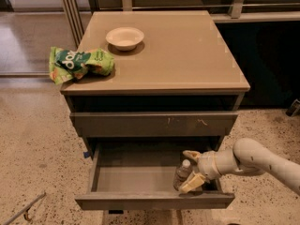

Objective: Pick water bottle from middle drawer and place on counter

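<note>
The jaws stand spread, one either side of the water bottle [182,176], which stands upright in the right end of the open middle drawer [136,179], below the counter's [187,55] front right corner. The gripper [191,168] reaches in from the right. A bowl [124,37] sits toward the back left; a snack bag [79,62] overhangs the left edge.

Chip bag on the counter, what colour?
The chip bag is green with white lettering, camera view. End effector is in the middle drawer by the water bottle.
</note>
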Tool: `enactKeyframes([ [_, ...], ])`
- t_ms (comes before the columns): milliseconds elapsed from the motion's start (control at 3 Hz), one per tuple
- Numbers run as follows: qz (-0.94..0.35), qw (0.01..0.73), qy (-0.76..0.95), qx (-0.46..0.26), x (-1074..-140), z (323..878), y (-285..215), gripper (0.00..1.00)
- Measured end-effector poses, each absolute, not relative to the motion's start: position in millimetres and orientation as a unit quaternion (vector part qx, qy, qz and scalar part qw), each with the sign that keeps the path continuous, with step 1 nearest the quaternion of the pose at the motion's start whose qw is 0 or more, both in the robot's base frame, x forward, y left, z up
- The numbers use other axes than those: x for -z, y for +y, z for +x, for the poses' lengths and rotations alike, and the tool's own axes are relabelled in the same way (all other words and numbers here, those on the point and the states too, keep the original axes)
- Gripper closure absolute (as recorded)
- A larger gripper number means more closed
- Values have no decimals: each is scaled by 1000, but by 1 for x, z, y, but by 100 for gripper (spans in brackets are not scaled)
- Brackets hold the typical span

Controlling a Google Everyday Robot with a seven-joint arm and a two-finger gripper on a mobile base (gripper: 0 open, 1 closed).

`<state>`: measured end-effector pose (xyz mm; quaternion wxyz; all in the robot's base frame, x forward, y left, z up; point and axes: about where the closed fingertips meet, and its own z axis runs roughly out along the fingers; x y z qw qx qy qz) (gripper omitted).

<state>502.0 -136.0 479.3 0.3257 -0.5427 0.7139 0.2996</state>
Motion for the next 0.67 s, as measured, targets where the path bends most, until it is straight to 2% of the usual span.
enactKeyframes([
  [333, -543, 326, 714, -300, -479, 502, -136, 35],
  [667, -543, 326, 714, -300, -479, 502, -136, 58],
])
